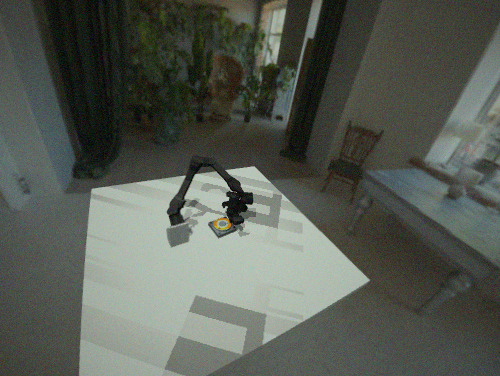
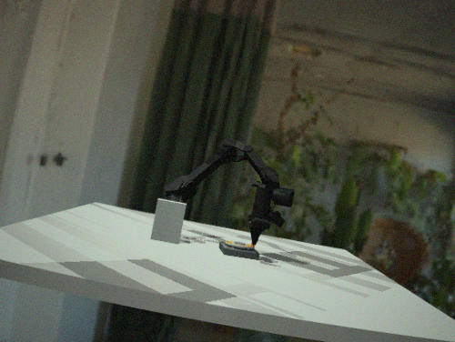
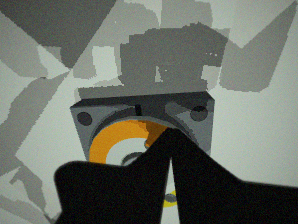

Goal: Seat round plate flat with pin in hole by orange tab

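Note:
The round plate (image 1: 216,226) (image 3: 102,145), an orange ring around a paler middle, sits on the dark grey square base (image 1: 220,234) (image 2: 237,251) (image 3: 200,127). In the exterior view it shows as a thin orange line, too small to judge tilt. My gripper (image 1: 234,221) (image 2: 254,246) (image 3: 171,133) is shut and empty, pointing down with its tips at the plate's edge; touching or just above, I cannot tell. In the wrist view the fingers hide the plate's lower right. A small hole and yellow surface show through the slit between them. The tab and pin cannot be made out.
The arm's pale grey mounting block (image 1: 178,235) (image 2: 168,220) stands to one side of the base. The base has round corner holes and a black mark (image 3: 138,110) on its far edge. Patchy shadows cross the white table (image 1: 135,270) (image 2: 114,268).

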Available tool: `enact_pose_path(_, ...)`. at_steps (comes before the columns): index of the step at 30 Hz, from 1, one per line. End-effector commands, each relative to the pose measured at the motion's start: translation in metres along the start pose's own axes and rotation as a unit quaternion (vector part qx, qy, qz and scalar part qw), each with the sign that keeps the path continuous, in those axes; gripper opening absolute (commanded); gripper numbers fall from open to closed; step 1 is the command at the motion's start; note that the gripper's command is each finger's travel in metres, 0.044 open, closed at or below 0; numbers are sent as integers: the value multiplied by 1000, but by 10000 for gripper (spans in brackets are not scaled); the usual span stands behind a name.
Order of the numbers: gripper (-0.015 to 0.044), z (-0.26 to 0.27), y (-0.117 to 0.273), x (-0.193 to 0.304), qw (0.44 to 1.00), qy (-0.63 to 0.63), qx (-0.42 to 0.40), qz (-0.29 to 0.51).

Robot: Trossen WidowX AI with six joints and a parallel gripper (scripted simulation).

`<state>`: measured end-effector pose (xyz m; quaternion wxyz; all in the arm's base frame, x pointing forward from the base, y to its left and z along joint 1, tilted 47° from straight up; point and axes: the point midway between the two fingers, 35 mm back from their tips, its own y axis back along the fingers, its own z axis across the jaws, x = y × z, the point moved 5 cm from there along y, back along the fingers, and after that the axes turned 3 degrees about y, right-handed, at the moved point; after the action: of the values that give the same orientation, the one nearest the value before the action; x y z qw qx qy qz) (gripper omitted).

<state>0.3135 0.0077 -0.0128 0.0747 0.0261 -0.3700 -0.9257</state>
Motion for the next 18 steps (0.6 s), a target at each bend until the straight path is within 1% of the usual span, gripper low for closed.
enact_pose_path(1, 0, 7, 1, -3, 1000, 3, -3, -2)
enact_pose_path(18, 0, 17, -1, -5, 1000, 3, -4, -2)
